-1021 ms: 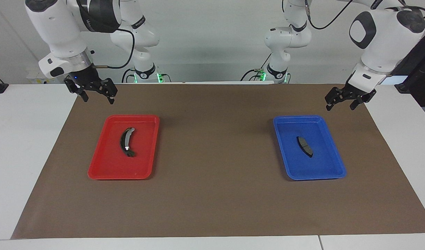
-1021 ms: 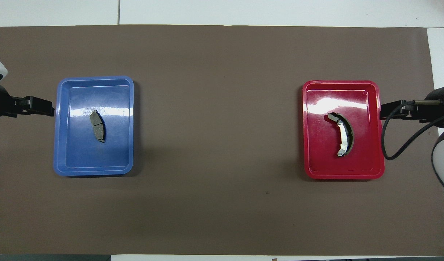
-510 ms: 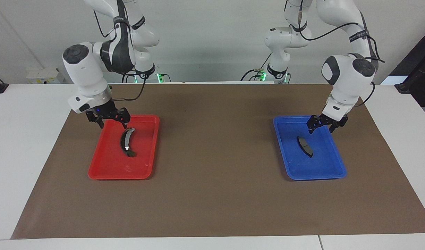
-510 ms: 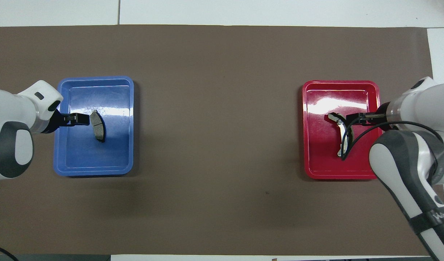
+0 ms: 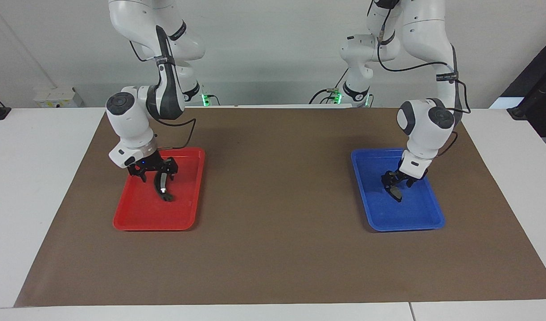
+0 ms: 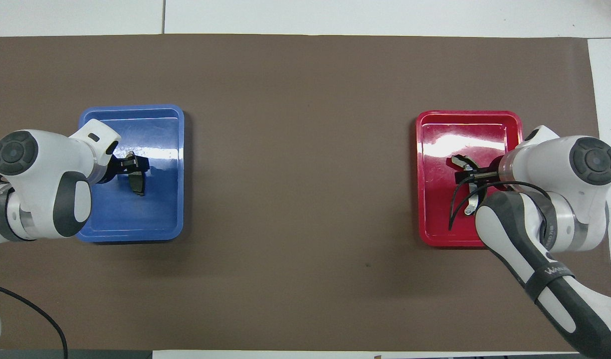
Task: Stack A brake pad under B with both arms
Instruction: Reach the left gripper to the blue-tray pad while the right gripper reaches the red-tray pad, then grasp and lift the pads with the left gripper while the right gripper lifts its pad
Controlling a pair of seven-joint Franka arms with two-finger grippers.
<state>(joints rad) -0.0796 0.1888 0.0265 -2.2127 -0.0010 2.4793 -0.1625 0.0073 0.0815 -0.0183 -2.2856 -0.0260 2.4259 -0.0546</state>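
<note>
The short dark grey brake pad A (image 5: 396, 193) lies in the blue tray (image 5: 406, 225) toward the left arm's end; it also shows in the overhead view (image 6: 136, 183). My left gripper (image 5: 395, 180) is low in that tray, open, at the pad's half farther from the robots. The long crescent piece B (image 5: 162, 186) with its silver strip (image 6: 472, 198) lies in the red tray (image 5: 134, 223) toward the right arm's end. My right gripper (image 5: 156, 173) is low in the red tray, open, with its jaws either side of B's middle.
Both trays sit on a brown mat (image 5: 273, 223) that covers most of the white table. The two trays are wide apart, with bare mat between them. The arms' cables hang near the wrists.
Both arms came almost straight down into the trays. Each gripper now sits low at its piece. Neither piece has moved.
</note>
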